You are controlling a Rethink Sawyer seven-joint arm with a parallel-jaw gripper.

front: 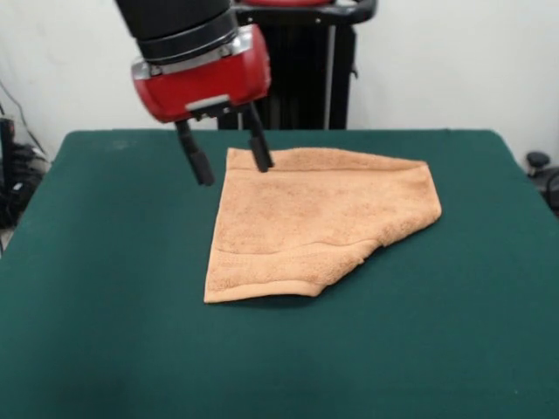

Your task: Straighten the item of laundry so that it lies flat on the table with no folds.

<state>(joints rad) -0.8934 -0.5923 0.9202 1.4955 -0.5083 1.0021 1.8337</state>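
The item of laundry (310, 223), a light orange-tan terry towel, lies on the dark green table (113, 332) a little past the middle. Its right part is folded over on itself, leaving a slanted edge from the lower middle up to the right corner. A ribbed band runs along its near edge. My gripper (231, 162) hangs open at the towel's far left corner. One black finger is over that corner, the other is over bare table to the left. Nothing is between the fingers.
A black stand (301, 78) rises behind the table's far edge. Cables and dark gear (17, 175) sit off the left side, and a small dark object (537, 161) off the right side.
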